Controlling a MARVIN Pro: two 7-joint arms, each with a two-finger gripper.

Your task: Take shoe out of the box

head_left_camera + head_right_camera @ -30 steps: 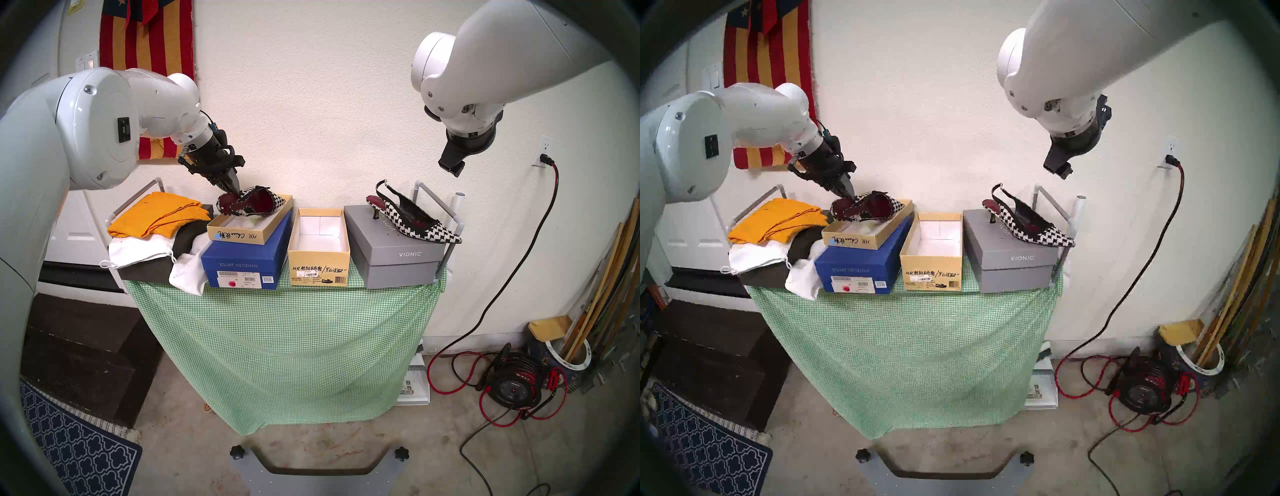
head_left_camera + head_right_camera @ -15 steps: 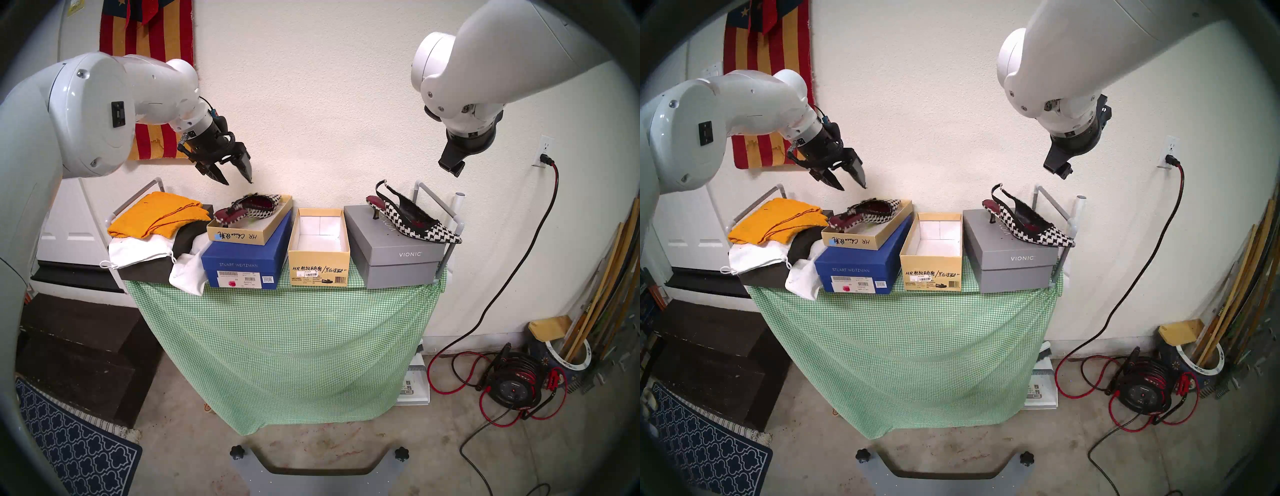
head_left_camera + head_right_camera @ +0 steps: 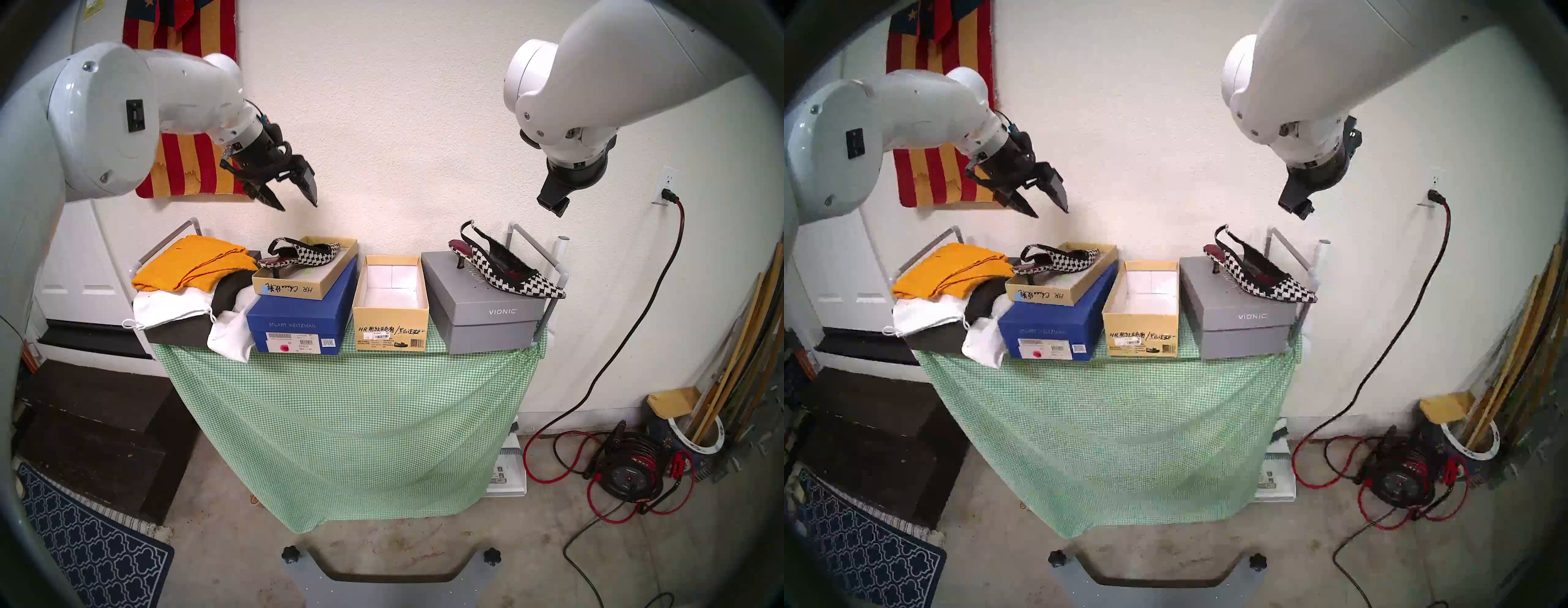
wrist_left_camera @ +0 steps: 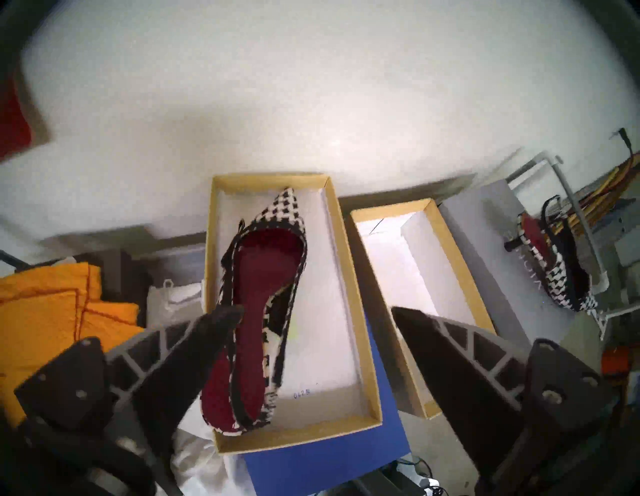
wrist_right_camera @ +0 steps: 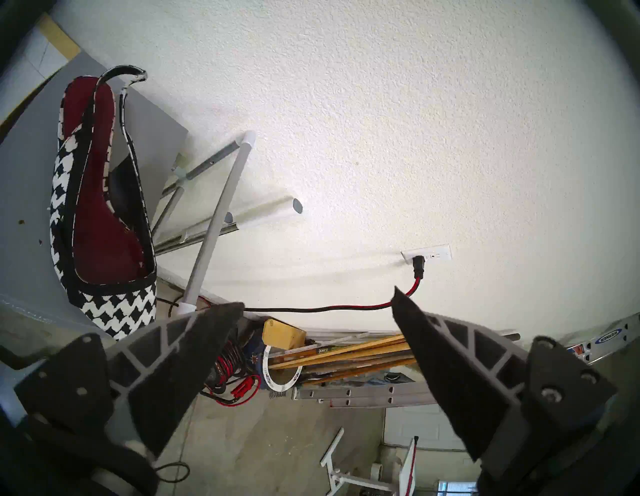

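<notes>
The deep tan box (image 3: 390, 322) (image 3: 1140, 327) stands mid-table with nothing on its white floor; its rim (image 4: 452, 249) shows in the left wrist view. One black-and-white houndstooth shoe (image 3: 303, 254) (image 4: 266, 277) rests upright in the shallow tan tray (image 3: 288, 291) to the box's left. My left gripper (image 3: 299, 207) (image 4: 317, 310) hangs open and empty well above that shoe's heel. A matching shoe (image 3: 509, 271) (image 5: 97, 207) sits on the grey Vionic box (image 3: 488, 314). High above it my right gripper (image 5: 317, 299) is open and empty.
The tray sits on a blue Stuart Weitzman box (image 3: 297, 322). Orange cloth (image 3: 191, 263) and white bags (image 3: 169, 310) lie at the table's left. Grey rail posts (image 3: 560, 271) stand at the right edge. A red-black cable (image 3: 636, 318) hangs from the wall outlet.
My left gripper opened and let go of the shoe, which settled upright in the shallow tray. The gripper then rose up and away from it. The right arm stayed still.
</notes>
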